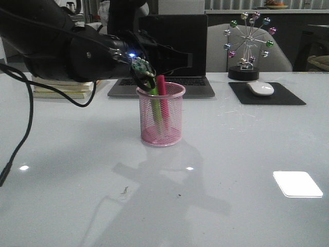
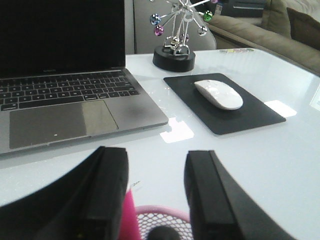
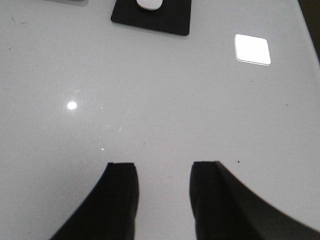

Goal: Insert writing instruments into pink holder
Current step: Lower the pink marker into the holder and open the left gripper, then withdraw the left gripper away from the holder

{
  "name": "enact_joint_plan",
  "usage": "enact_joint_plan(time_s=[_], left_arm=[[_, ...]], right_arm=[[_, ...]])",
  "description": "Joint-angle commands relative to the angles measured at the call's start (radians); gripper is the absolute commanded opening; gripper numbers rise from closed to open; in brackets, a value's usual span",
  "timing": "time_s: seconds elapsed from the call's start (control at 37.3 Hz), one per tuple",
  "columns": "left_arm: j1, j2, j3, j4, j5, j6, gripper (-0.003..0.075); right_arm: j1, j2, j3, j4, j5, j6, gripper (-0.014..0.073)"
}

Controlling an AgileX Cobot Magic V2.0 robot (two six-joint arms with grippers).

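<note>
The pink holder (image 1: 160,121) stands upright mid-table in front of the laptop. Both highlighters stand inside it: the green one (image 1: 156,105) leans left, the pink one (image 1: 163,98) rises above the rim. My left gripper (image 1: 186,59) hovers just above and behind the cup, open, with the green highlighter's top still between its fingers. In the left wrist view that gripper (image 2: 156,157) shows a wide gap, with the pink marker (image 2: 131,215) and the holder's rim (image 2: 167,211) below it. My right gripper (image 3: 162,167) is open over bare white table, out of the front view.
An open laptop (image 1: 169,51) sits right behind the cup. A white mouse (image 1: 260,88) lies on a black pad (image 1: 285,98) at the back right, beside a ferris-wheel ornament (image 1: 249,46). Stacked books (image 1: 61,88) lie back left under the left arm.
</note>
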Motion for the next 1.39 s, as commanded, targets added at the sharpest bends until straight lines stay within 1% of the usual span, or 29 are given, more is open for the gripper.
enact_joint_plan(time_s=[0.0,0.24,0.35,0.43,0.62,0.83,0.97,1.07,1.29,1.37], left_arm=[[-0.007,-0.057,-0.029,0.011,-0.124,-0.013,0.0375],[0.018,-0.107,-0.029,0.030,-0.140,0.010,0.0375],[0.044,-0.163,-0.029,0.043,-0.114,0.074,0.0375],[0.073,-0.226,-0.029,0.043,-0.025,0.125,0.0375],[0.171,-0.363,-0.029,0.043,0.197,0.156,0.0374],[0.305,-0.492,-0.029,0.050,0.382,0.156,0.0374],[0.381,-0.566,-0.029,0.103,0.495,0.156,0.0369],[0.438,-0.630,-0.029,0.133,0.597,0.156,0.0341],[0.535,-0.745,-0.027,0.133,0.785,0.156,0.0262],[0.565,-0.781,-0.010,0.133,0.823,0.156,0.0251]], right_arm=[[-0.004,-0.005,-0.027,-0.006,-0.069,-0.007,0.0381],[-0.004,-0.005,-0.027,-0.006,-0.069,-0.007,0.0381],[-0.004,-0.005,-0.027,-0.006,-0.069,-0.007,0.0381],[-0.004,-0.005,-0.027,-0.006,-0.069,-0.007,0.0381],[-0.004,-0.005,-0.027,-0.006,-0.069,-0.007,0.0381],[-0.004,-0.005,-0.027,-0.006,-0.069,-0.007,0.0381],[-0.004,-0.005,-0.027,-0.006,-0.069,-0.007,0.0381],[-0.004,-0.005,-0.027,-0.006,-0.069,-0.007,0.0381],[-0.004,-0.005,-0.027,-0.006,-0.069,-0.007,0.0381],[-0.004,-0.005,-0.027,-0.006,-0.069,-0.007,0.0381]])
